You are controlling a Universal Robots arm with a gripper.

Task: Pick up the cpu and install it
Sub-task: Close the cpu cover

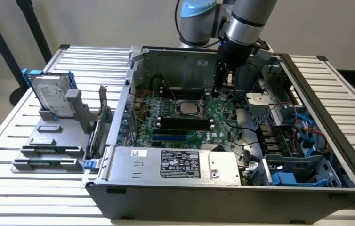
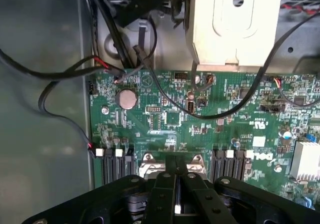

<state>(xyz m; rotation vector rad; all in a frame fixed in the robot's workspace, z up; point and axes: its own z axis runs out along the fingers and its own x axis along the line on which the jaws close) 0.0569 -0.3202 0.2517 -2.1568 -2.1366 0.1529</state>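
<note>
The cpu, a small flat silvery chip with a darker rim, sits in the socket on the motherboard, inside the computer case. My gripper hangs inside the open case over the green motherboard, close to the chip. In the wrist view my gripper is shut with its black fingers pressed together and nothing between them. It hovers just above the metal-framed socket, whose frame shows beside the fingers.
A grey hard drive in a blue bracket stands upright on the holder, with long grey blocks in front of it. Inside the case, black cables cross the board, with a beige metal bracket, the power supply and blue drive bays.
</note>
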